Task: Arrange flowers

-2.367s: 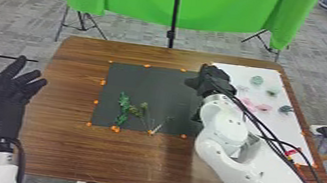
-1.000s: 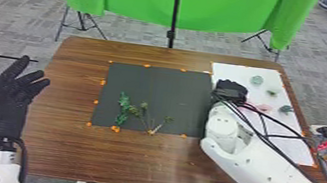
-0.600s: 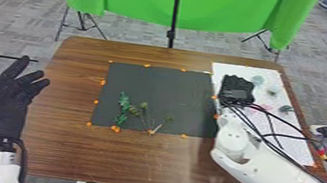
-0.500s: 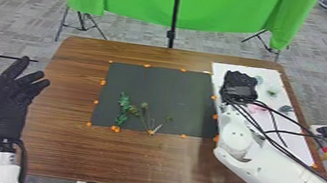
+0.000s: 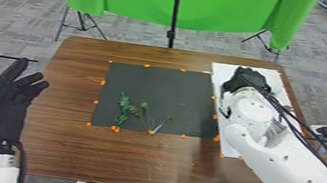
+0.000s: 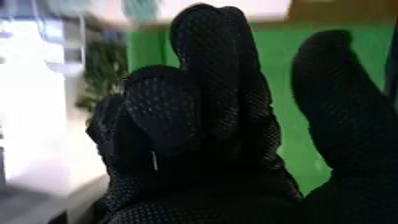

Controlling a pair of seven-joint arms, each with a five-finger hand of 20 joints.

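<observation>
The right hand [image 5: 245, 79] is over the white sheet [image 5: 222, 70], fingers curled together (thumb well apart). Green sprigs [image 5: 123, 106] lie on the dark mat [image 5: 159, 86]; the left hand [image 5: 4, 106] is open.

Smooth, rounded white arms [image 5: 283, 169], slack black cables [image 5: 293, 117], dotted-weave black fabric gloves [image 5: 3, 115]

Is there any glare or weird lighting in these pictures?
Head view: fairly even light over the wooden table and dark mat, no strong glare on either; right wrist view: a washed-out white glare in the background beyond the right hand, whose black glove looks very dark against it.
</observation>
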